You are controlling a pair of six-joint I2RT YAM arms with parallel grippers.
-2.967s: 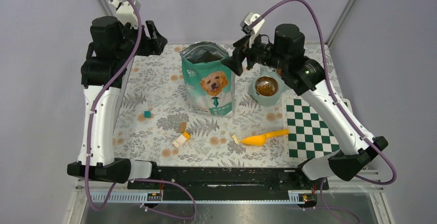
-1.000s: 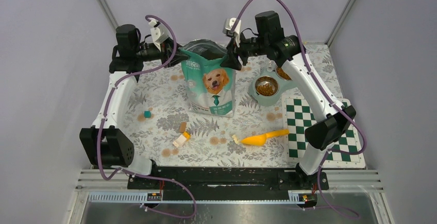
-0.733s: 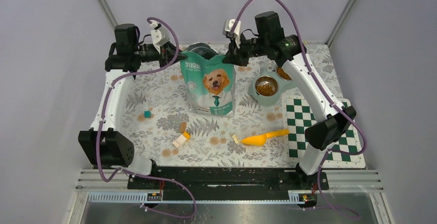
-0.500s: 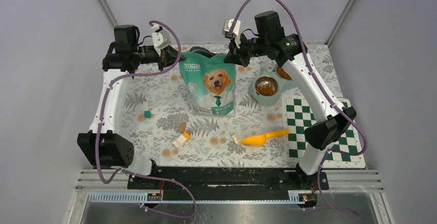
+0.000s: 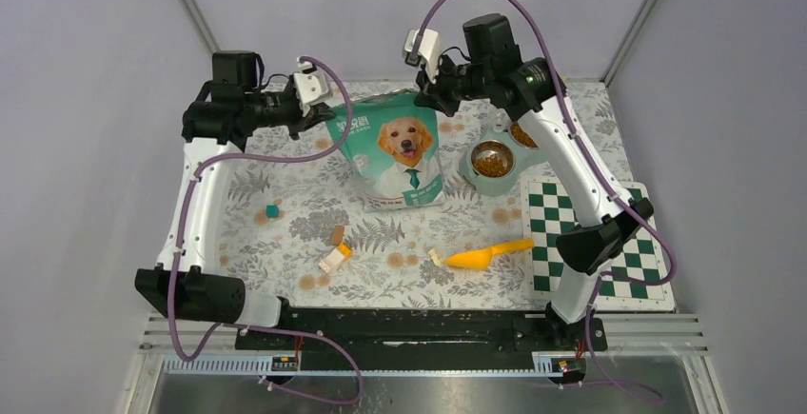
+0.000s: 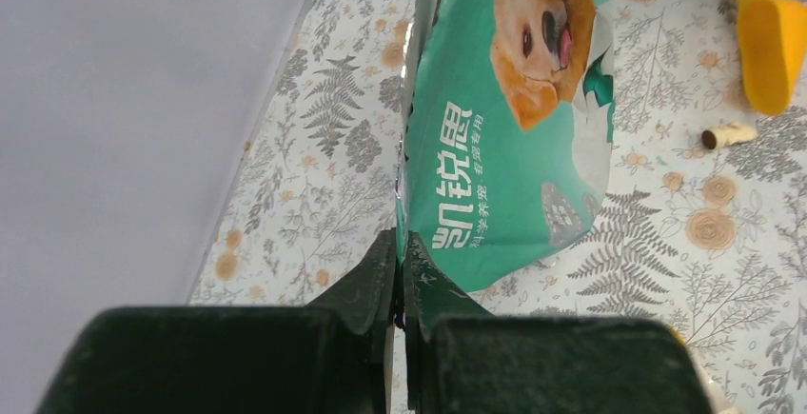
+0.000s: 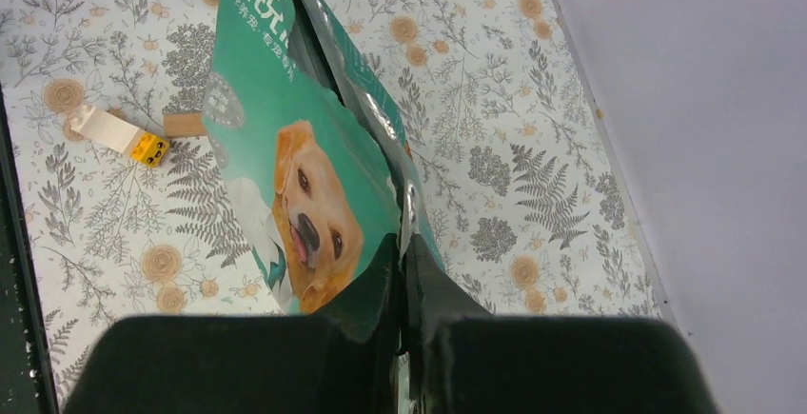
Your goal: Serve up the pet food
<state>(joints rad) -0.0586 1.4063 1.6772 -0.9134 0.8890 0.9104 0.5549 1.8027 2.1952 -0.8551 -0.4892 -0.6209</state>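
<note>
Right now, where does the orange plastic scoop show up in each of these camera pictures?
Top external: the orange plastic scoop lies on the floral mat, right of centre.
Left wrist: the scoop sits in the upper right corner, cut off by the edge.
Right wrist: not in it.
Shared landmark: the teal bag picturing a golden retriever, in all three views.

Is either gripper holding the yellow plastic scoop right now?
No, the yellow plastic scoop lies on the floral mat; the left gripper and right gripper pinch the teal dog-picture bag.
</note>
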